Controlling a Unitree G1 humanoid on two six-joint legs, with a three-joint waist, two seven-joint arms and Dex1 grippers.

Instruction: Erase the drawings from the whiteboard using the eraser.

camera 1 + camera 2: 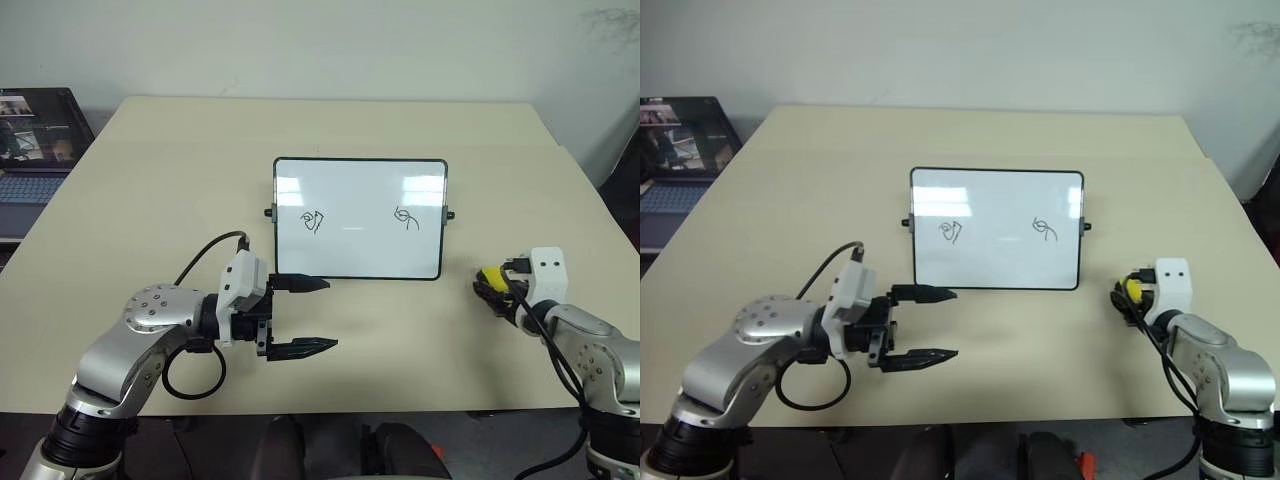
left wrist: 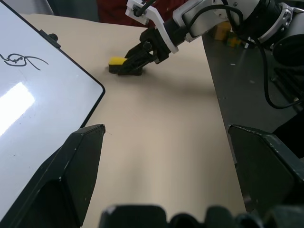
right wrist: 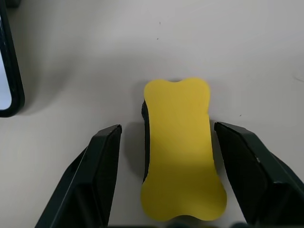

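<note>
The whiteboard [image 1: 360, 190] stands tilted at the table's middle, with two black drawings, one left [image 1: 314, 221] and one right [image 1: 405, 217]. The yellow eraser [image 3: 178, 142] lies flat on the table to the board's right. My right gripper [image 3: 166, 127] is open and straddles it, one finger [image 3: 102, 166] on each side with a gap showing on the left. In the head view that gripper [image 1: 492, 288] sits low over the eraser [image 1: 490, 273]. My left gripper [image 1: 330, 314] is open and empty just in front of the board's lower left corner, pointing right.
An open laptop [image 1: 35, 140] sits off the table's far left corner. The beige table [image 1: 200, 150] stretches around the board. A black cable [image 1: 195, 265] loops from my left wrist. The table's right edge [image 2: 216, 95] runs well to the right of the eraser.
</note>
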